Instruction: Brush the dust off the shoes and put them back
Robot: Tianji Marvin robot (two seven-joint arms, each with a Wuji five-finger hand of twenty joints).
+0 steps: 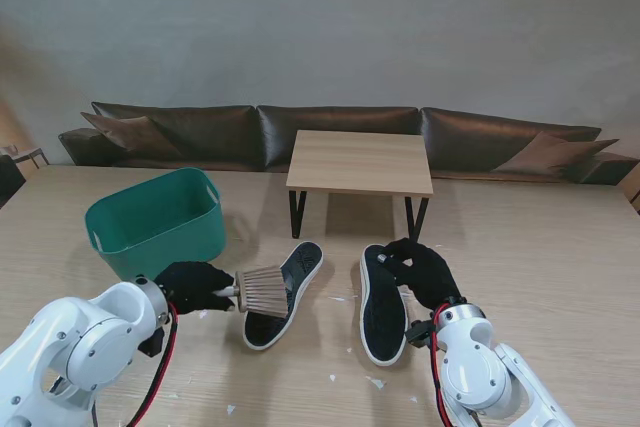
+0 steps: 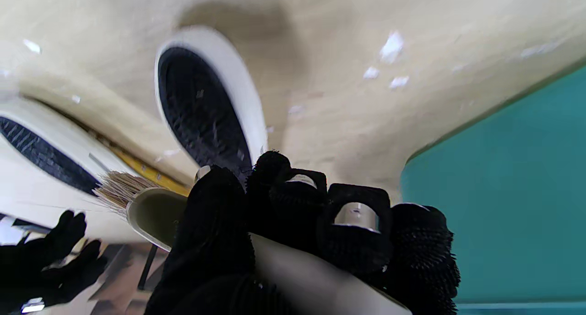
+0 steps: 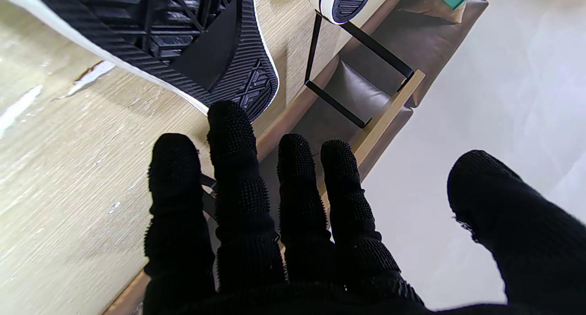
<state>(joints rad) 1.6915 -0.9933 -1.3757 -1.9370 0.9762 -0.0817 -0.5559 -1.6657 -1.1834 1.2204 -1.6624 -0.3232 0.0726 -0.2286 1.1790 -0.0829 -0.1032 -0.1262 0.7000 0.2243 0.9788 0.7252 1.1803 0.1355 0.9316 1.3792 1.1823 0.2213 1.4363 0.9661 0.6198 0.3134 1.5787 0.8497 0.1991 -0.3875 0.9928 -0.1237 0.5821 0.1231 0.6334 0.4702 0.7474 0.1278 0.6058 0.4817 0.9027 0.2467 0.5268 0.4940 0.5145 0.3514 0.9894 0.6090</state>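
My left hand (image 1: 192, 287) is clenched around the handle of the brush (image 1: 262, 291), whose bristles lie over the left shoe (image 1: 284, 294). That shoe lies sole up toward the middle of the table (image 1: 540, 247), just beside the green bin (image 1: 155, 222) near the left edge. The right shoe (image 1: 383, 304) lies sole up alongside it, a little apart. My right hand (image 1: 425, 269) sits at that shoe's far end with fingers (image 3: 236, 168) spread and nothing gripped; one fingertip seems to touch the sole's rim, though the wrist view leaves that uncertain. White specks (image 1: 377, 383) dot the near edge.
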